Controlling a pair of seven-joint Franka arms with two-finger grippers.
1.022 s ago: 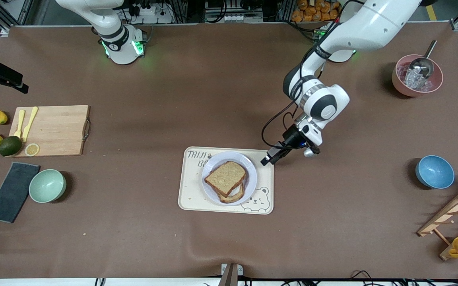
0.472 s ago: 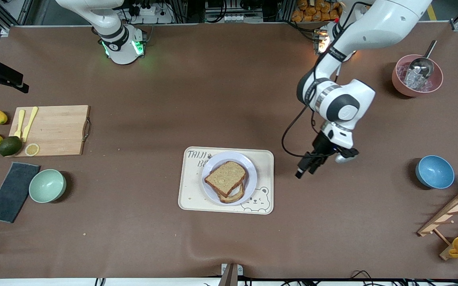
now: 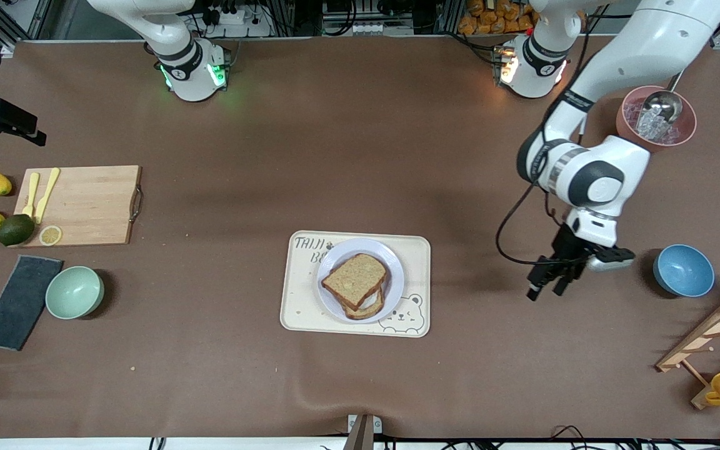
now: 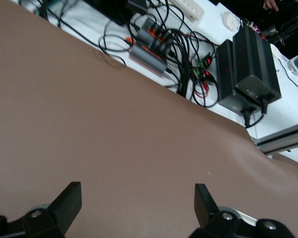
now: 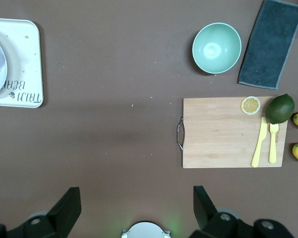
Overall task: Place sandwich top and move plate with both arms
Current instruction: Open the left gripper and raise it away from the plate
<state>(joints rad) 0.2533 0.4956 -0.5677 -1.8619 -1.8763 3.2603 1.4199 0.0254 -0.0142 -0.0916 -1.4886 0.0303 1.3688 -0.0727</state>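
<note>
— Where's your sandwich top (image 3: 355, 273)?

— On the stack in the plate (image 3: 397, 270), which sits on the cream tray (image 3: 300, 306) mid-counter (image 3: 360, 156).

— And your claws?

— Your right claw (image 5: 134, 210) is spread wide, empty, high over the counter toward the cutting board (image 5: 223, 133) from the tray. Your left claw (image 3: 548, 285) hangs empty with fingers parted, over bare counter between the tray and the blue bowl (image 3: 683, 270).

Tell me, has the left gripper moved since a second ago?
Yes. The left gripper has left the tray's corner and swung toward the left arm's end of the table; it now hangs close to the blue bowl.
</note>
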